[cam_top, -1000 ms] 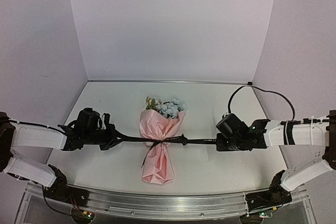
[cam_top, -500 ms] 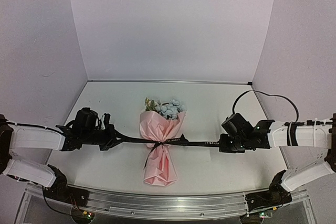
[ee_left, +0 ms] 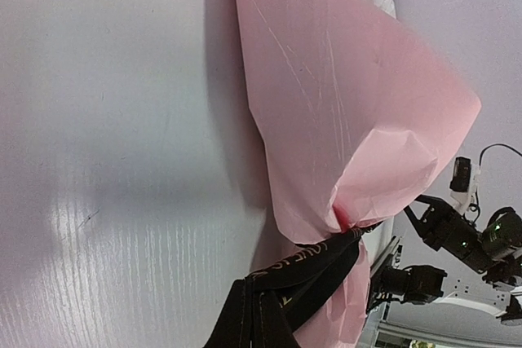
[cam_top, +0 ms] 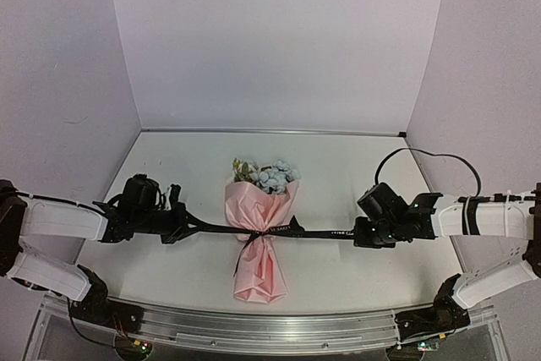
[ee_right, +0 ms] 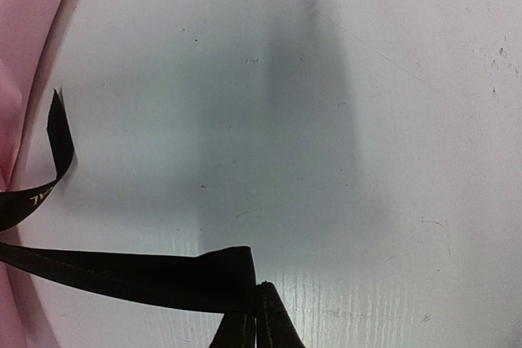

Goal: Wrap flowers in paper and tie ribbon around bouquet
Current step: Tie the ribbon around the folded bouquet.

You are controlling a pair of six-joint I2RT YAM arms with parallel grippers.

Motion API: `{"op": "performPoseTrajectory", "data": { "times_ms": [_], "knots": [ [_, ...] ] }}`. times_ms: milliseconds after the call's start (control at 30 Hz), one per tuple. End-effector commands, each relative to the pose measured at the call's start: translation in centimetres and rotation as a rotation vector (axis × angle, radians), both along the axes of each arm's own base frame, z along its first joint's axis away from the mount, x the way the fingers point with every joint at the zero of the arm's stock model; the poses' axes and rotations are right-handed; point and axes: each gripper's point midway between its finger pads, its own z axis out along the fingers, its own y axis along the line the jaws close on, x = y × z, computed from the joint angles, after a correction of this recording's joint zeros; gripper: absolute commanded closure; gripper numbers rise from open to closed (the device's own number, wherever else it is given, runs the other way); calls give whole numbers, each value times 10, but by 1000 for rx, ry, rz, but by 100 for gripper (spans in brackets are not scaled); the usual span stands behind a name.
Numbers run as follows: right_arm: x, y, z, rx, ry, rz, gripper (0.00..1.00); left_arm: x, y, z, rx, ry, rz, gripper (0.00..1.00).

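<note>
Bouquet point(cam_top: 259, 238) on a white tabletop point(cam_top: 355, 166), lying near the middle with its blooms toward the far wall and its paper tail toward the near edge. Pale pink paper point(cam_top: 258, 207) wraps the stems as a cone, pinched at the waist and flaring again below. Pale blue and cream flowers point(cam_top: 272, 175) with green leaves poke from the cone's wide mouth. A black ribbon point(cam_top: 325, 232) with gold lettering circles the waist and runs out in a straight line to either side — it looks taut. The left claw point(cam_top: 181, 223), off to the bouquet's left, is pressed together on the ribbon's left end. The right claw point(cam_top: 358, 233), well to the right, pinches the other end in the same way. The left wrist camera shows the ribbon biting into the crumpled pink neck. The right wrist camera shows the band leading off toward the paper's edge, with a short loose tail — curled upward — just beside the pink sheet.
</note>
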Motion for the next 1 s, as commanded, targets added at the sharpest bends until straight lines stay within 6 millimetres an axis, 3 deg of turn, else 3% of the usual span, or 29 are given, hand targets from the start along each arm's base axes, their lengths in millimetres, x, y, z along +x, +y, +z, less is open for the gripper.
{"op": "performPoseTrajectory", "data": {
  "times_ms": [0,367,600,667,700,767,800,900,933,967],
  "knots": [
    [-42,-131,-17,-537,138,-158,100,26,59,-35,200,23,221,100],
    [-42,-108,-16,-488,201,-101,100,28,32,-27,192,-20,118,100],
    [-43,-100,-11,-458,210,-76,100,29,26,-21,193,-38,103,100],
    [-44,-97,-10,-446,218,-62,97,29,25,-18,192,-43,97,100],
    [-44,-95,-9,-440,221,-51,90,28,24,-17,191,-46,93,100],
    [-45,-90,-6,-432,230,-26,75,28,24,-14,194,-49,93,90],
    [-45,-87,-3,-431,232,-9,68,27,25,-11,195,-54,96,81],
    [-46,-80,5,-424,221,38,39,28,29,2,207,-85,110,40],
    [-47,-76,7,-409,224,51,32,27,31,7,216,-94,108,14],
    [-48,-73,9,-395,225,62,24,26,32,14,223,-109,106,2]
  ]
}}
